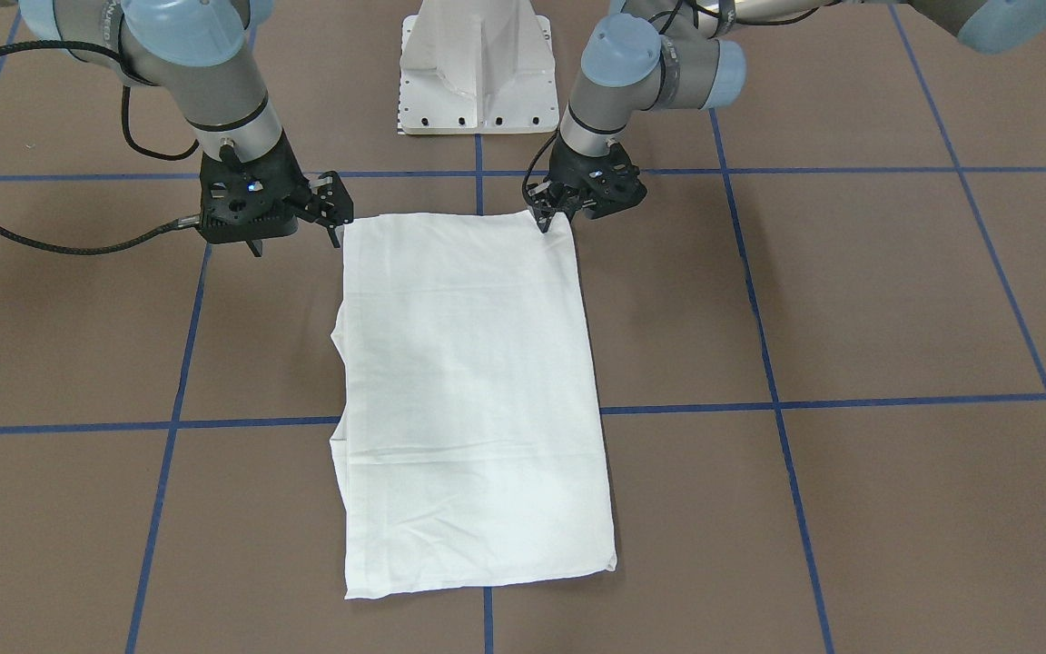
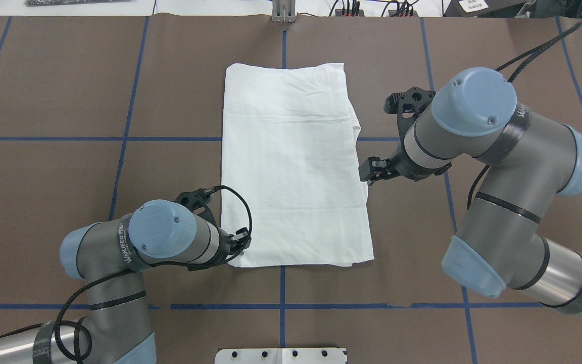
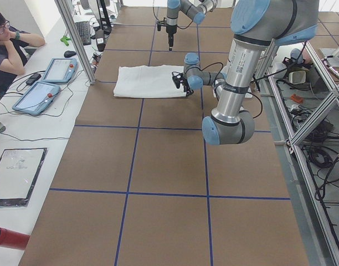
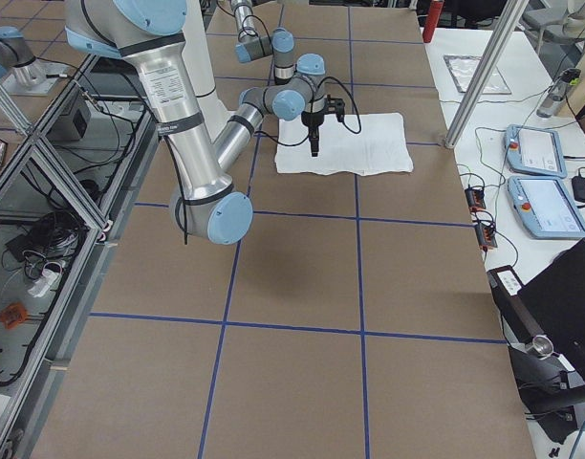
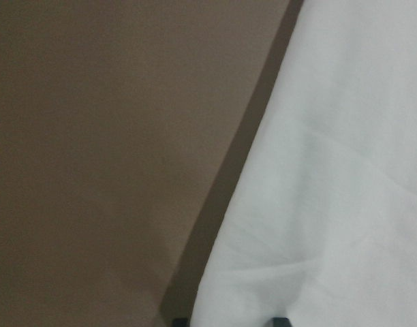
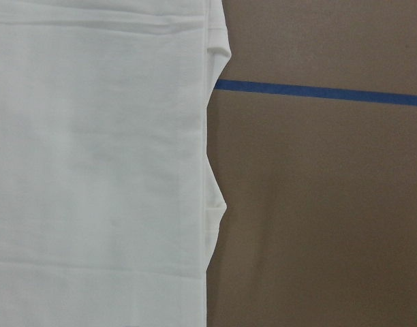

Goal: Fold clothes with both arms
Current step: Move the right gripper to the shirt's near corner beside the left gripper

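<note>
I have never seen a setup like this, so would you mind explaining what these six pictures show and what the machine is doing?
The machine is a left arm and a right arm at a brown table marked with blue tape. Two pictures look down from above, one from behind the robot, one facing it. Two look along the table from its ends, and the two close-ups come from cameras on the wrists. A white shirt, folded into a long rectangle, lies flat on the table. The left gripper sits low at the shirt's corner nearest the robot, fingers apparently apart. The right gripper hangs beside the opposite long edge, open. Neither seems to hold anything. A person sits alongside.
</note>
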`<state>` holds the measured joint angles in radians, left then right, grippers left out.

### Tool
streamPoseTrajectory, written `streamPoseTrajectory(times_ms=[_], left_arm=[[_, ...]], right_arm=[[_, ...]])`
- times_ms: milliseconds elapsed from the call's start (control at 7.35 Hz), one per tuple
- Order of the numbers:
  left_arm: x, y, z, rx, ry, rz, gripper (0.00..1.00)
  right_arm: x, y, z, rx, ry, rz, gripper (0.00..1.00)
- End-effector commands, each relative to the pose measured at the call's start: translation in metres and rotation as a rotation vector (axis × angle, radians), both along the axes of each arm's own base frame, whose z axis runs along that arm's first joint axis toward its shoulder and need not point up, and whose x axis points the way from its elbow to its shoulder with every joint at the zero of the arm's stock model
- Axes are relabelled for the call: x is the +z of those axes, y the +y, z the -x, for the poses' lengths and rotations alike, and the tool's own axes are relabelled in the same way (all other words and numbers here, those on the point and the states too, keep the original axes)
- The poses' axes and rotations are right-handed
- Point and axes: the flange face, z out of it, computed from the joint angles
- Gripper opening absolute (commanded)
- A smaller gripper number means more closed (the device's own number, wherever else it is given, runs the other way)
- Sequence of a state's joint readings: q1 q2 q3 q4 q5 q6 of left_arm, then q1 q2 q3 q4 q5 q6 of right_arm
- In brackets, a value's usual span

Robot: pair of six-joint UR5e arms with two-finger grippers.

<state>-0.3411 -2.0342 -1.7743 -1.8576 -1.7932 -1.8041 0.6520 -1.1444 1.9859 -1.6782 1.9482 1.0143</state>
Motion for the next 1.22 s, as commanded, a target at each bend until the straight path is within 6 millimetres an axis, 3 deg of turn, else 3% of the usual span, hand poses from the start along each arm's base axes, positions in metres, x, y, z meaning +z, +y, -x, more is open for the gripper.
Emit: streamPoseTrajectory(times_ms=[0,136,272,680,816,1088], left_arm=[[-0.002,0.0,0.001,0.0,0.005,-0.003,0.26],[-0.007,-0.001,0.004,-0.003,0.013,-0.006,0.0],[-0.007,-0.003,0.006,-0.005,0.015,-0.008,0.0],[-0.015,-0.004,0.013,-0.008,0.032,-0.017,0.0],[-0.016,-0.004,0.013,-0.007,0.035,-0.02,0.0],[-0.018,-0.003,0.013,-0.004,0.041,-0.021,0.0]], right_arm=[[0.001,0.002,0.002,0.008,-0.001,0.013,1.0],[0.0,0.004,0.004,0.004,-0.002,0.015,1.0],[-0.004,0.009,0.009,0.029,-0.012,0.048,1.0],[-0.029,0.053,0.06,0.218,-0.053,0.28,1.0],[-0.024,0.073,0.084,0.281,-0.034,0.324,1.0],[-0.014,0.082,0.102,0.426,-0.018,0.464,1.0]])
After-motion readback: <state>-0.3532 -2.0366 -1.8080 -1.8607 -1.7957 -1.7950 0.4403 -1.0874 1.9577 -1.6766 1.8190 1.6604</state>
